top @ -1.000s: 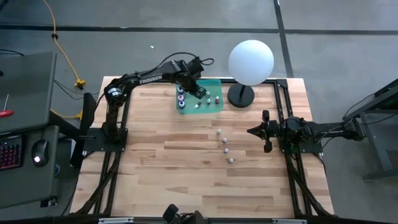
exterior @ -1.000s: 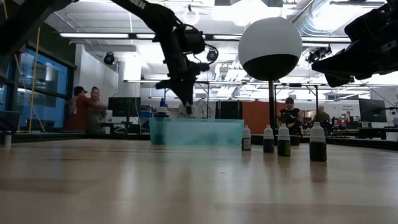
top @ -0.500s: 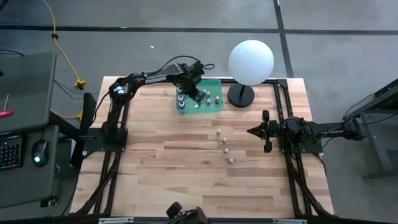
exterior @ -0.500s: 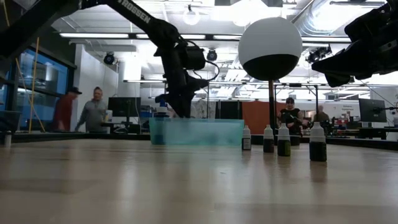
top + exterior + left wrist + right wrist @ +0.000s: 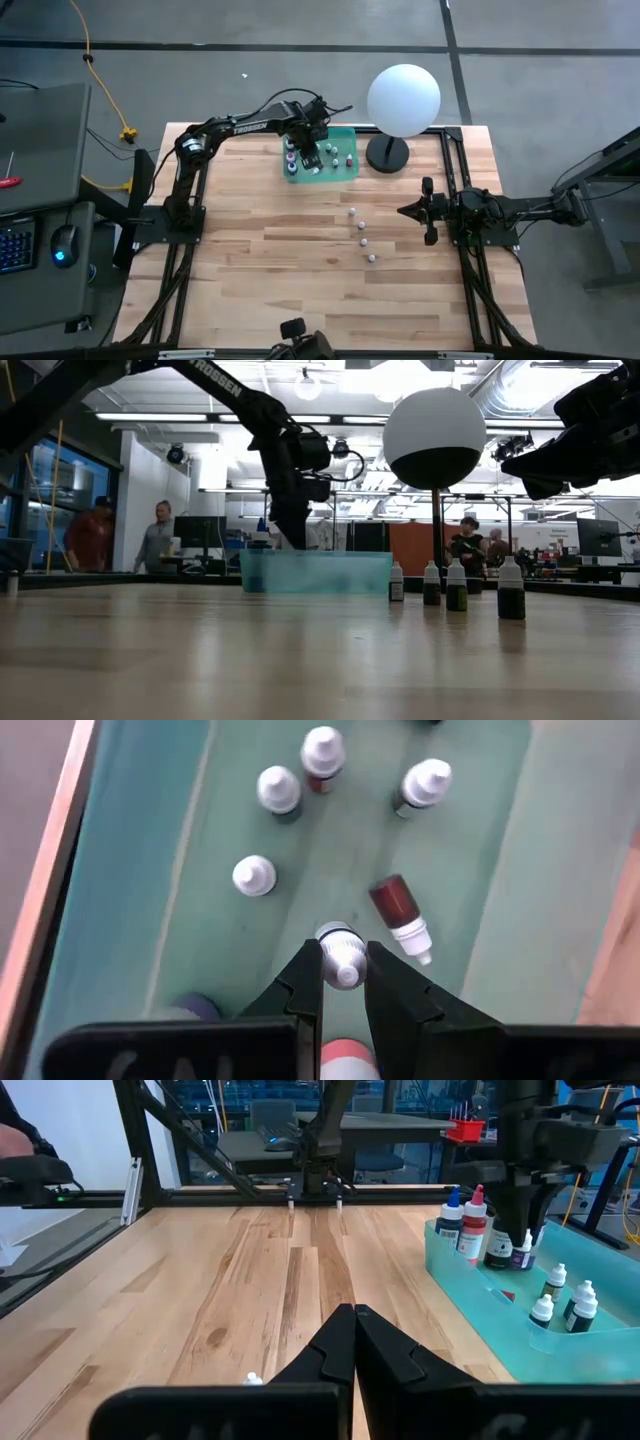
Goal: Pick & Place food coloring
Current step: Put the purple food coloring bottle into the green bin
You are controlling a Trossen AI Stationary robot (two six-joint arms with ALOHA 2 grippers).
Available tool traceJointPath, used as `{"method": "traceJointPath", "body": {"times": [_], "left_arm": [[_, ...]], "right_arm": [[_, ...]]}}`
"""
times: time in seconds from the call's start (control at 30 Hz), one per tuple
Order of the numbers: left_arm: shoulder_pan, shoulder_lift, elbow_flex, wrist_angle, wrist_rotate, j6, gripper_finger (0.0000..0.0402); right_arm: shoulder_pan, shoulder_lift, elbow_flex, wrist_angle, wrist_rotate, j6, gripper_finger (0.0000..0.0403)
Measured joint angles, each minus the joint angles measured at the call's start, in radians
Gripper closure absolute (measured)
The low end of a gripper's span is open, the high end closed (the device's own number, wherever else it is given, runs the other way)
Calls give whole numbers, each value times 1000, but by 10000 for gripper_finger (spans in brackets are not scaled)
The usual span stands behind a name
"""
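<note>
The left gripper has its jaws nearly closed on a small white-capped bottle of food coloring, gripping it by the cap end; the bottle's long axis runs straight down from the jaws, toward the floor of the teal tray. In the high view this gripper hangs over the tray at the upper centre of the frame. Whether the bottle's base already touches the tray floor cannot be told.

Around it in the tray stand other bottles, and one dark red bottle lies on its side just beside the held one, to its right in the wrist picture. A release looks like the step in hand, and the lying bottle is near enough to be nudged.

Four more bottles stand in a line on the table, centre right of the frame, nearer the right gripper, which waits above the table's right side with jaws fully closed and empty.
</note>
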Motion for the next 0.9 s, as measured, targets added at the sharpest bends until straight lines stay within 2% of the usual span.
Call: {"method": "traceJointPath", "body": {"times": [0.23, 0.5, 0.9], "left_arm": [[0, 12, 2, 6, 29, 204, 360], [31, 71, 2, -9, 50, 231, 360], [54, 74, 1, 29, 77, 274, 357]], "right_arm": [[0, 0, 0, 0, 0, 0, 402], [0, 0, 0, 0, 0, 0, 402], [0, 0, 0, 0, 0, 0, 402]]}}
